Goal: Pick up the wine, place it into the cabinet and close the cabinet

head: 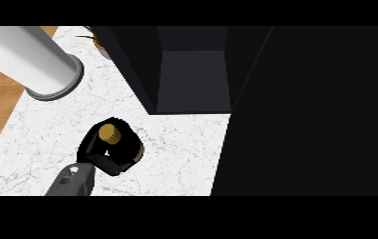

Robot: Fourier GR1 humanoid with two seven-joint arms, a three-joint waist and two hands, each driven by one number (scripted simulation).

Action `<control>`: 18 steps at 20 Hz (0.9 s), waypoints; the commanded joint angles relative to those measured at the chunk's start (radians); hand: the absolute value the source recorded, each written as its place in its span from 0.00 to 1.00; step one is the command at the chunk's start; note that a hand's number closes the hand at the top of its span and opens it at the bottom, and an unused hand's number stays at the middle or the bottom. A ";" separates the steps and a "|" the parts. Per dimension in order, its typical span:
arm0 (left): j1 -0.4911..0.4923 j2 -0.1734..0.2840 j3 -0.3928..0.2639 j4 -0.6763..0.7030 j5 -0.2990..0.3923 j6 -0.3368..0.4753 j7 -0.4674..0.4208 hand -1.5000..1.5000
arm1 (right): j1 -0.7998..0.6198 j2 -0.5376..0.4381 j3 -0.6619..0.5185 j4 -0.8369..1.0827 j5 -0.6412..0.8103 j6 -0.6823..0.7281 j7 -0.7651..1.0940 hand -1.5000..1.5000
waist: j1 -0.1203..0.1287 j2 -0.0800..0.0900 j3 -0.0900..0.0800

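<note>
The wine bottle (109, 132) shows from above as a gold cap, standing upright on the white marble counter (177, 153). My left hand (118, 153) is curled round it and hides the body of the bottle. The hand comes in from the lower left on a grey forearm (72, 180). The black cabinet (136, 58) stands at the back, and its open inside (193, 78) faces me, up and to the right of the bottle. Its open door (303, 113) fills the right side of the view. My right hand is out of sight.
A large white cylinder (40, 58) with a grey rim stands at the back left of the counter. A small plant (97, 40) peeks out beside the cabinet's left wall. The counter's left edge runs along a wooden strip (9, 100).
</note>
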 commanded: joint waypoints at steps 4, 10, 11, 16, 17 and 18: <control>0.150 -0.034 0.039 -0.068 0.028 0.108 -0.115 1.00 | 0.062 -0.030 0.023 -0.150 0.096 -0.028 0.029 0.00 | 0.010 -0.004 0.001; 0.179 -0.053 -0.015 -0.252 0.070 0.031 0.028 1.00 | 0.098 -0.095 -0.010 -0.197 0.047 0.006 -0.005 0.00 | 0.014 -0.004 0.003; 0.235 -0.092 -0.036 -0.264 0.058 0.051 -0.001 1.00 | 0.131 -0.071 0.008 -0.152 0.051 -0.011 -0.071 0.00 | 0.014 -0.002 0.003; 0.296 -0.103 -0.074 -0.494 0.107 0.028 0.147 1.00 | 0.099 -0.070 0.006 -0.186 0.066 -0.039 -0.018 0.00 | 0.016 -0.006 0.002; 0.330 -0.107 -0.071 -0.527 0.119 0.038 0.163 1.00 | 0.144 -0.103 0.030 -0.227 0.080 -0.036 -0.022 0.00 | 0.011 -0.007 0.002; 0.303 -0.136 -0.093 -0.496 0.087 0.067 0.133 1.00 | 0.140 -0.086 0.037 -0.175 0.085 -0.025 -0.048 0.00 | 0.010 -0.001 0.002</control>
